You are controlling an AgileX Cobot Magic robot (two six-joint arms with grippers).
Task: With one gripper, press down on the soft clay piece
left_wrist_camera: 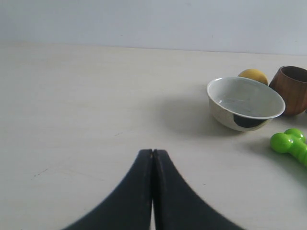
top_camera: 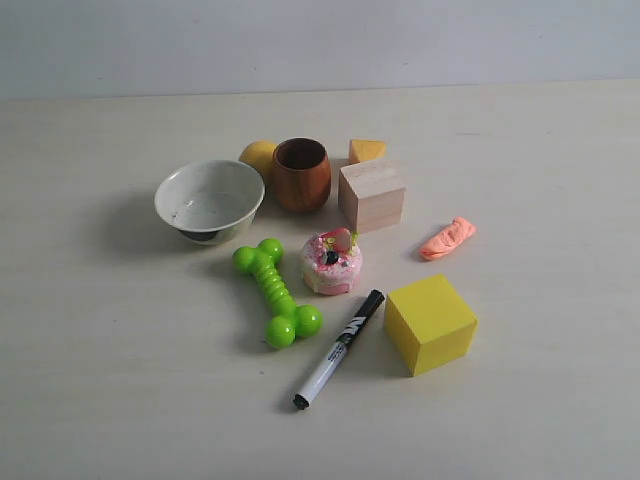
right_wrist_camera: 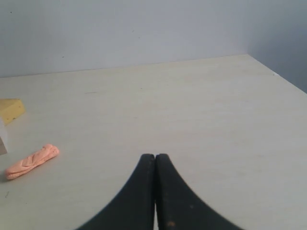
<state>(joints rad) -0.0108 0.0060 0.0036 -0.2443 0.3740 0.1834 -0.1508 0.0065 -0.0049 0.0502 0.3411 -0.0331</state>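
Under grey wall (top_camera: 320, 40), clay (top_camera: 447, 239) on tabletop (top_camera: 120, 400)

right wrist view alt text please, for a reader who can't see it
The right gripper, black fingers shut together and holding nothing, points across a pale table. The soft clay piece, a salmon-orange lump, lies apart from it, with a yellow wedge beyond at the picture's edge.
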